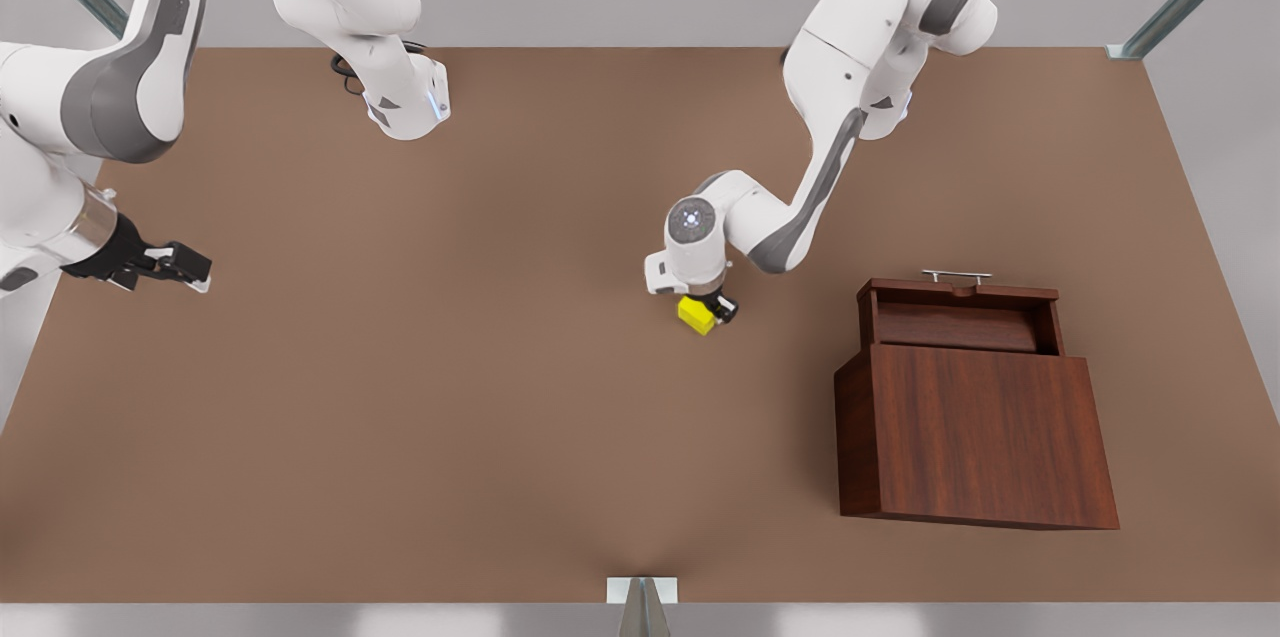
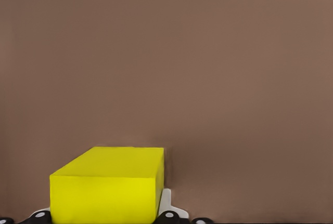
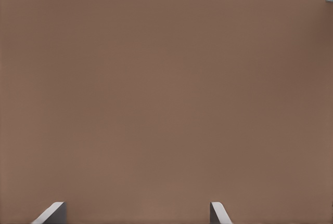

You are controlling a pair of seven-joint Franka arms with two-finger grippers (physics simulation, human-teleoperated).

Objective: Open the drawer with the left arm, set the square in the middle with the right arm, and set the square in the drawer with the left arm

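The left claw [image 1: 716, 309] is clamped on the square [image 1: 697, 315], its fingers pinching the yellow block from either side near the middle of the counter [image 1: 500, 437], well apart from the cabinet [image 1: 975, 432] and on the side of it toward the front view's left. In the left wrist view the square [image 2: 106, 185] sits right between the black fingertips with bare brown surface beyond it, so the block looks to be at or barely above the counter; I can't tell whether it has lifted clear. The spot makes sense as a handover point that both arms can reach. The drawer [image 1: 958, 317] is already pulled out of the cabinet's top, its silver handle [image 1: 956, 275] on the far side and its tray open to the air, ready to receive the block from above. The right claw [image 1: 185, 267] waits far from the cabinet, at the front view's left edge, hanging above the counter with its fingers [image 3: 52, 213] spread and nothing between them. My guess is the carry to the drawer comes next.
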